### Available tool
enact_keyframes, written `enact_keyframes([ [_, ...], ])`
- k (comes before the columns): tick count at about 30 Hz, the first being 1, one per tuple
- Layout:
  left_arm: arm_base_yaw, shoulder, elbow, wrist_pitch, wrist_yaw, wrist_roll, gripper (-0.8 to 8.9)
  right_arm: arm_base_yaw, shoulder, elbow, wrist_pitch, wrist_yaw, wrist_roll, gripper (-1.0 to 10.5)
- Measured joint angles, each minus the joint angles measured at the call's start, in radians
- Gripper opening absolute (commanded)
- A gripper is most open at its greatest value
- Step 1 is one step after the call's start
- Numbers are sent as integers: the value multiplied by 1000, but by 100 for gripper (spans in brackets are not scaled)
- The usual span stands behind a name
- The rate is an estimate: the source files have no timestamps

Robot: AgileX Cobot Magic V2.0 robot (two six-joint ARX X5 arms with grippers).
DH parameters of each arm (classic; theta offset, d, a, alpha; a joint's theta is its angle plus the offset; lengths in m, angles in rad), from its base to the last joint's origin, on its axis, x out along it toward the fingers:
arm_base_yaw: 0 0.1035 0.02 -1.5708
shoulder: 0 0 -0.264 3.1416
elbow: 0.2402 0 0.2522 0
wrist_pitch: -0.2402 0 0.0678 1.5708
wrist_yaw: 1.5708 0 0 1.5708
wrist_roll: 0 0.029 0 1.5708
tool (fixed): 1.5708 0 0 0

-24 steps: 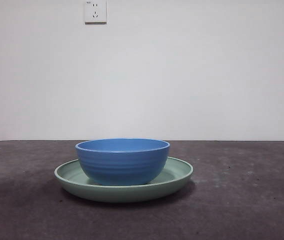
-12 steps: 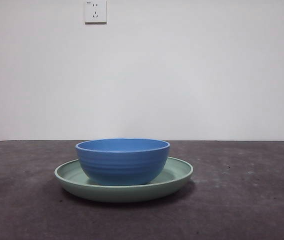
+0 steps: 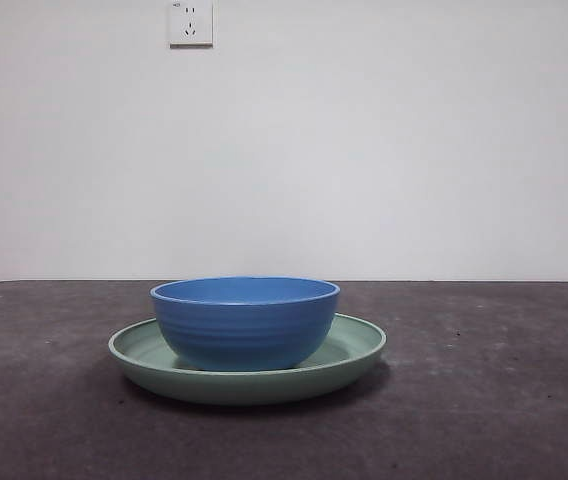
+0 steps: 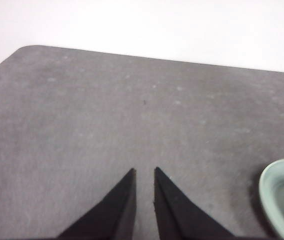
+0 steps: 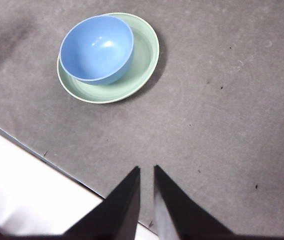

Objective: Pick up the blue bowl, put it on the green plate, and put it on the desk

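The bowl (image 3: pixel 245 322) sits upright in the plate (image 3: pixel 354 350), a little off centre toward one rim, and the plate rests flat on the desk (image 3: pixel 504 400). Both grippers are well clear: the left gripper (image 4: pixel 144 172) hangs over bare desk with only the plate's edge in its view, the right gripper (image 5: pixel 146 170) high near the desk's edge, each with jaws nearly together and holding nothing. If the bowl must come back to the desk, the risks are these: glossy, ridged walls may slip from a rim pinch, and lifting could drag or tip the light plate beneath.
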Motion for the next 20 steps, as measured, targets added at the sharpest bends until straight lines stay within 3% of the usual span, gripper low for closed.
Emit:
enact_keyframes([
  [11,4,-161,-148,1,0,62,59,0,0,0,0,0,0,40],
  [20,-3,-173,-159,8,-47,78,59,0,0,0,0,0,0,40],
])
